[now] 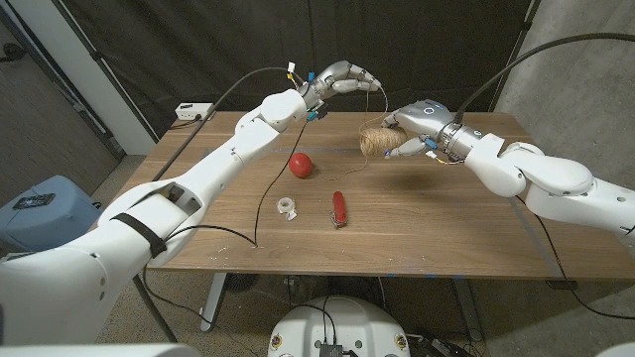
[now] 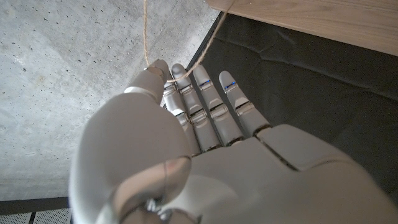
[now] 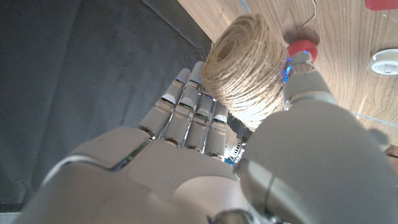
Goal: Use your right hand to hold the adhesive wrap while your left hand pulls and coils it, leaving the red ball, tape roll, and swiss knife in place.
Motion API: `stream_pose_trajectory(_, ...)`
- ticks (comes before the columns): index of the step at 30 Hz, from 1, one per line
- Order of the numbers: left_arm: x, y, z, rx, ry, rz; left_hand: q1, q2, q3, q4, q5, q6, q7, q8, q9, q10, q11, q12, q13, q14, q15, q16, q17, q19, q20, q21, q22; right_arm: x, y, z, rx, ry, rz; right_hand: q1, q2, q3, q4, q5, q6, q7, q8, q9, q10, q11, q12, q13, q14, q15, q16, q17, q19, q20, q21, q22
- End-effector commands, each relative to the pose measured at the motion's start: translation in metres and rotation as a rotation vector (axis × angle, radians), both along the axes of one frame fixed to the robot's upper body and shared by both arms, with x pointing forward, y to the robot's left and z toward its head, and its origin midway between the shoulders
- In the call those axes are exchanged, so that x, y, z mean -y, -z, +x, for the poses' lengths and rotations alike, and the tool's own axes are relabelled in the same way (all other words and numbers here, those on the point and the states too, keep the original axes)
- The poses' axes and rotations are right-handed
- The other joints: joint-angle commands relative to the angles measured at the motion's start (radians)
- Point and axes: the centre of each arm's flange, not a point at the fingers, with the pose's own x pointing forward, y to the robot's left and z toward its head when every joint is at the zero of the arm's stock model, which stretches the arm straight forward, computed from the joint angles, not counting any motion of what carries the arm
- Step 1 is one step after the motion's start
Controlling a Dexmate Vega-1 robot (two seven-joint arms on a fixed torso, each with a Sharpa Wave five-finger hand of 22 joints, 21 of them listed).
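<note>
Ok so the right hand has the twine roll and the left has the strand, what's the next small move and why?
Probably draw the left hand a little further from the twine roll, then start a loop. The right hand grips the roll above the table, and the strand is pinched at the left fingertips. The red ball, tape roll and swiss knife lie apart, nearer the robot.

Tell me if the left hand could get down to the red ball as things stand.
Probably not freely: the left hand is raised, pinching twine pulled from the spool, though nothing blocks the red ball.
</note>
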Motion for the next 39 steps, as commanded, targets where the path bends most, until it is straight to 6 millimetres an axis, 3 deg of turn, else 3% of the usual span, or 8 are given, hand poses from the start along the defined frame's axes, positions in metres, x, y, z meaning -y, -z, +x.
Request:
stream_pose_trajectory(1, 0.0, -0.001, 0.004, -0.002, -0.006, -0.004, 0.007, 0.002, 0.0, 0.001, 0.006, 0.003, -0.004, 0.007, 0.002, 0.006, -0.007, -0.001, 0.004, 0.004, -0.003, -0.001, 0.004, -0.005, 0.001, 0.003, 0.004, -0.002, -0.001, -0.007, 0.007, -0.029, -0.015, 0.133, 0.137, -0.004, -0.001, 0.005, 0.126, -0.12, 0.006, 0.006, 0.129, -0.123, 0.002, 0.003, 0.014, -0.151, -0.004, 0.004, 0.013, -0.04, 0.0, 0.006)
stream_pose_trajectory(39, 0.003, -0.001, 0.014, -0.016, -0.075, 0.0, 0.009, 0.002, -0.002, 0.0, 0.008, 0.023, -0.002, 0.012, 0.002, 0.03, -0.005, -0.003, 0.004, 0.02, -0.007, 0.001, 0.01, 0.002, -0.001, 0.012, 0.003, -0.005, 0.022, -0.008, -0.068, -0.077, -0.058, 0.136, 0.14, -0.007, 0.0, 0.005, 0.128, -0.122, 0.004, 0.007, 0.132, -0.125, -0.003, 0.003, 0.016, -0.151, -0.012, 0.007, 0.014, -0.042, 0.0, 0.006)
